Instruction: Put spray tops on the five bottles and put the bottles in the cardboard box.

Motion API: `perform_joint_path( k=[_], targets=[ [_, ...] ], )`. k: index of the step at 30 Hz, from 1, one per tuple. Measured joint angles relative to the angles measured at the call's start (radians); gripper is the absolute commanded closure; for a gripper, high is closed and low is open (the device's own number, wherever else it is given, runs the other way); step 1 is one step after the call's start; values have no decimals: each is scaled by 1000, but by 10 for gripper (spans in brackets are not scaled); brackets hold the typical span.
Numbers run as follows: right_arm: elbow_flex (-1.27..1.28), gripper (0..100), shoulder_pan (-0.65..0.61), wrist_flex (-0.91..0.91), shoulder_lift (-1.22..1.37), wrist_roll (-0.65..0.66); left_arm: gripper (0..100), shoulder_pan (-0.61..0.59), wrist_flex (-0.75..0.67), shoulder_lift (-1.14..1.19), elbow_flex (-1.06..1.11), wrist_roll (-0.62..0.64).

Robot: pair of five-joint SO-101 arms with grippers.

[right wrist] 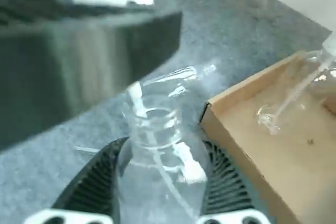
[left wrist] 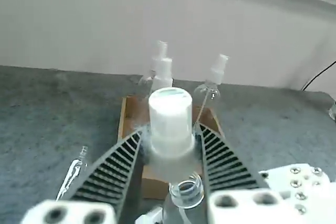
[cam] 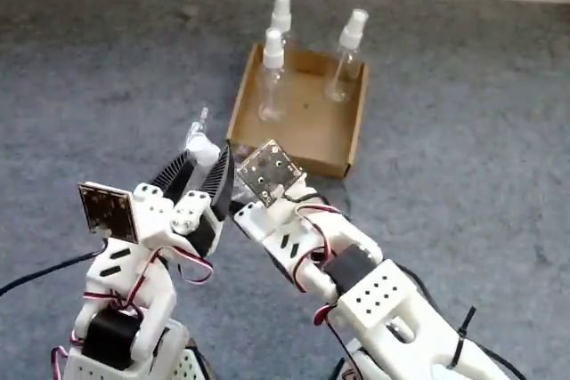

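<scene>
spray top (left wrist: 169, 121) in left gripper (left wrist: 169, 132), above open bottle (right wrist: 157, 182) held in right gripper (right wrist: 161, 150) | cardboard box (cam: 347, 144) just beyond both grippers, two capped bottles (cam: 272, 77) (cam: 346, 60) upright inside, third bottle (cam: 281, 13) at its far edge | loose bottle (left wrist: 73, 174) lying near left gripper, outside box

The desk (cam: 463, 131) has a grey, carpet-like cover. A shallow cardboard box (cam: 359, 122) sits on it close to the far edge, about midway along. A clear bottle (left wrist: 73, 170) lies on its side just beside the box, toward the left edge.
</scene>
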Motion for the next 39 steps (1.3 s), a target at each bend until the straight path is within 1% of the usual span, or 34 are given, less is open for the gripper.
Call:
perform_joint_path(
  k=[3, 6, 8, 10, 12, 17, 20, 22, 26, 28, 30, 34, 36, 39],
  targets=[
    [2, 995, 0, 0, -46, -71, 989, 0, -23, 0, 17, 0],
    [3, 995, 0, 3, -121, -97, 912, 29, -46, 0, 11, -2],
    [3, 995, 0, 3, -173, -104, 864, 74, -46, 0, 14, -2],
    [11, 995, 2, -3, -233, -106, 862, 115, -46, 0, 26, 0],
    [41, 995, 8, -3, -272, -106, 877, 129, -44, 0, 26, 0],
    [117, 995, 14, -6, -308, -107, 881, 143, -2, 3, 12, -5],
    [143, 995, 12, -57, -313, -107, 880, 143, 37, 9, -15, -5],
    [176, 995, 17, -95, -316, -107, 880, 123, 58, 6, -37, -5],
    [222, 995, 17, -115, -316, -107, 880, 68, 98, 3, -89, -8],
    [227, 995, 18, -117, -316, -107, 880, 41, 129, 0, -112, -37],
    [227, 995, 20, -117, -316, -107, 883, 40, 147, 0, -126, -75],
    [227, 995, 20, -117, -316, -100, 884, 29, 150, 2, -140, -92],
    [227, 995, 20, -117, -316, -74, 884, 0, 150, 2, -147, -95],
    [227, 995, 20, -117, -316, -57, 884, -81, 150, 2, -170, -95]
  ],
)
